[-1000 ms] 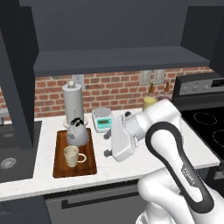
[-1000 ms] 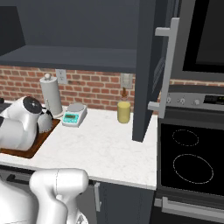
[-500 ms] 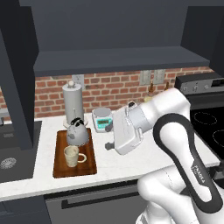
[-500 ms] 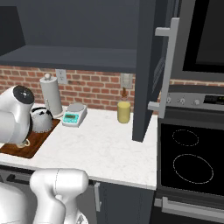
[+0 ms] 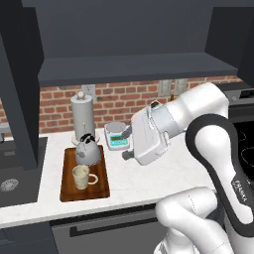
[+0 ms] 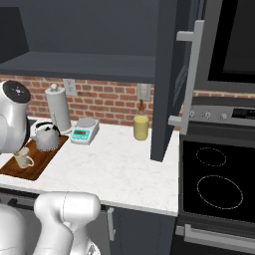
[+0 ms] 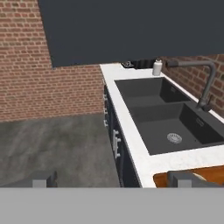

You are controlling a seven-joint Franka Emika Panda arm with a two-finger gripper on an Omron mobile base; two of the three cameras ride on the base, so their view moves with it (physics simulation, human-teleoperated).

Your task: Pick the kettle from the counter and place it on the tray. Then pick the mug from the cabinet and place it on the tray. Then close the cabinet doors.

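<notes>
Left base view: kettle (image 5: 88, 151), mug (image 5: 82, 177) on tray (image 5: 67, 189)

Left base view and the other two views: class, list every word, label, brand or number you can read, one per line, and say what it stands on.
"FRANKA": white, steeply tilted lettering on the dark panel of the robot arm's link, small, only partly legible.
Kitchen scale: its teal display carries marks too blurred to read.
Oven control panel: small marks, too small to read.
Kettle, mug, tray: no writing visible.
</notes>
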